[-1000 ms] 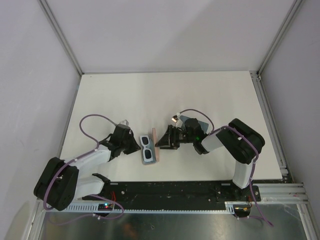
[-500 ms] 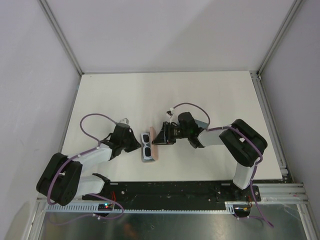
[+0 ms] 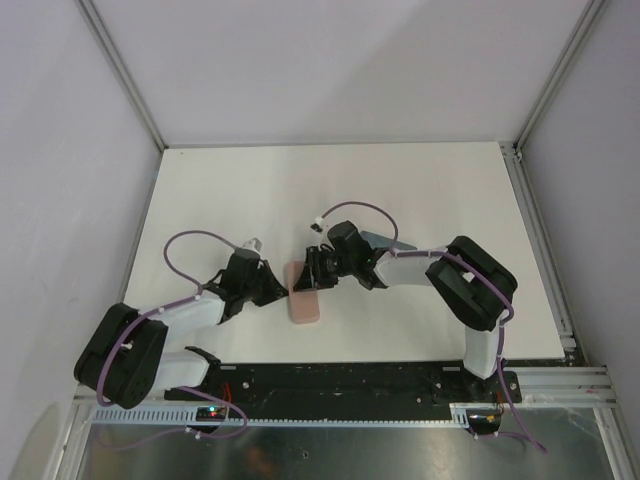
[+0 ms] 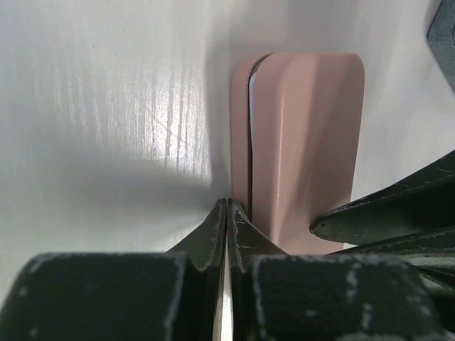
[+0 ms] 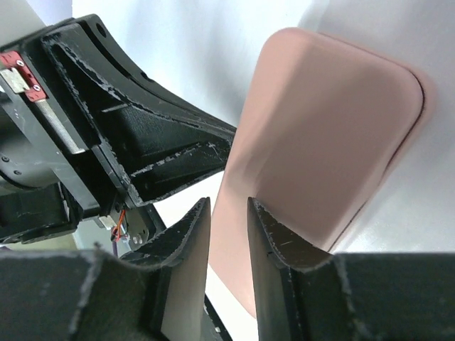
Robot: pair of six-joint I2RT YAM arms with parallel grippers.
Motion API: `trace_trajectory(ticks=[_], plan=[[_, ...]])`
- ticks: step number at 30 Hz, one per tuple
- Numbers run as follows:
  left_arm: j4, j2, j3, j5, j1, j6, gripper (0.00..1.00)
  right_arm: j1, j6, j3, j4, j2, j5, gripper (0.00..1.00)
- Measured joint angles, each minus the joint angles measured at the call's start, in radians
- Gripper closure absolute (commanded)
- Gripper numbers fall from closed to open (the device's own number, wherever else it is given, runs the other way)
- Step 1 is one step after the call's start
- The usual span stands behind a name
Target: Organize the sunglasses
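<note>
The pink case lies shut on the table between the two arms, and its lid shows in part of the left wrist view and large in the right wrist view. The sunglasses are hidden. My left gripper is shut, its tips touching the middle of the case's left long side at the seam, with nothing between them. My right gripper hovers over the lid from the right. Its fingers stand a narrow gap apart with nothing in that gap.
A grey-blue case lies behind the right arm's wrist, and its corner shows in the left wrist view. The left gripper's black body sits close on the other side of the pink case.
The pink case's lid has swung down from upright and covered the white-framed sunglasses. My right gripper moved left over the lid while narrowing. The left gripper closed fully.
</note>
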Motion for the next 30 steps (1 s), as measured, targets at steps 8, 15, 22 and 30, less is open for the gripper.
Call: trace_trajectory(ticks=[8,15,22,30], plan=[[-0.017,-0.027,-0.007,0.007,0.001,0.002,0.95,0.009,-0.037,0.028,-0.064,-0.01,0.031,0.66],[-0.124,-0.149,0.007,0.003,0.024,0.019,0.94,0.009,-0.099,0.028,-0.205,-0.106,0.09,0.69],[-0.183,-0.245,0.084,0.012,0.03,0.028,0.95,0.009,-0.142,0.029,-0.27,-0.21,0.119,0.74],[-0.134,-0.116,0.117,0.043,0.03,0.037,0.99,0.008,-0.169,0.029,-0.35,-0.246,0.156,0.76]])
